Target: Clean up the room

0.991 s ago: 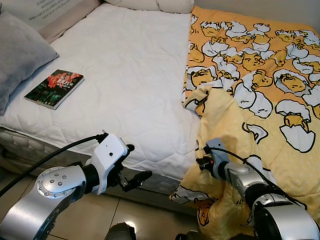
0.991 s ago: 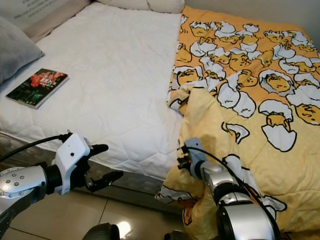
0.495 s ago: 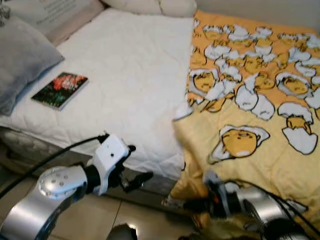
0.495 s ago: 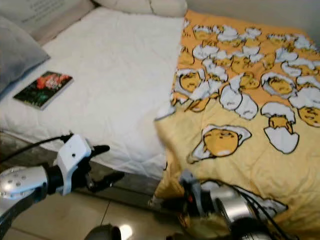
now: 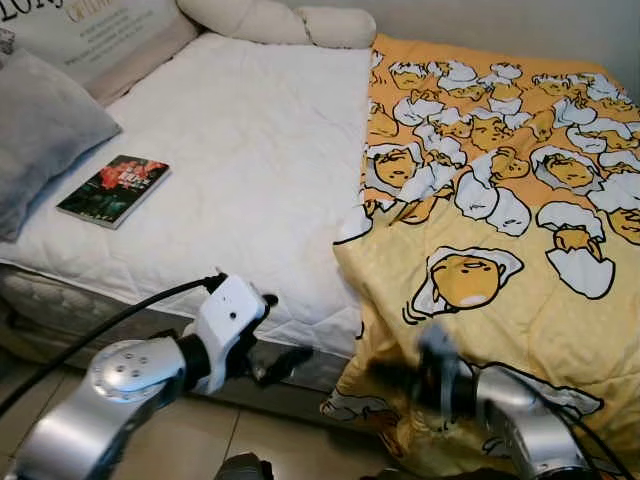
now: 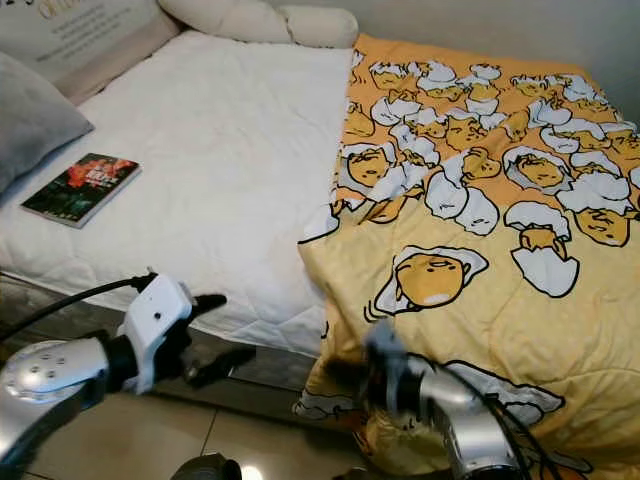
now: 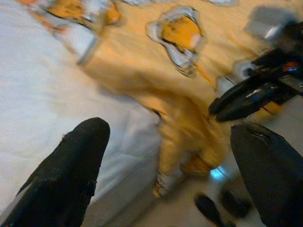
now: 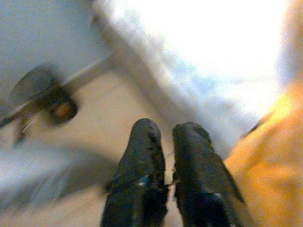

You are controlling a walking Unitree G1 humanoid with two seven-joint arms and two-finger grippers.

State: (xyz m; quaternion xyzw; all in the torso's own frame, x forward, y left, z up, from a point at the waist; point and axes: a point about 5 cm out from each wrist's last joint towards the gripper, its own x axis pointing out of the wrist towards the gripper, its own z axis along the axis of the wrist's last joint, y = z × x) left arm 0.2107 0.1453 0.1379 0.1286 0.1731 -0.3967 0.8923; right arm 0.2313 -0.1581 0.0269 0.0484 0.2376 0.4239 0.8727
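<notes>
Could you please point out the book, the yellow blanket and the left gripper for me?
book [image 5: 113, 186]: left eye view, middle of its dark cover.
yellow blanket [image 5: 470, 280]: left eye view, on the large egg print.
left gripper [image 5: 282, 356]: left eye view, midway between the fingertips.

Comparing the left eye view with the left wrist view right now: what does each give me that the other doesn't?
Left eye: the book and gray pillow on the white mattress, and the whole left arm.
Left wrist: the left tool with its fingers spread wide, seen close up, and the floor under the blanket's hanging corner.
Both: the yellow cartoon blanket, the mattress edge, the blurred right tool.
</notes>
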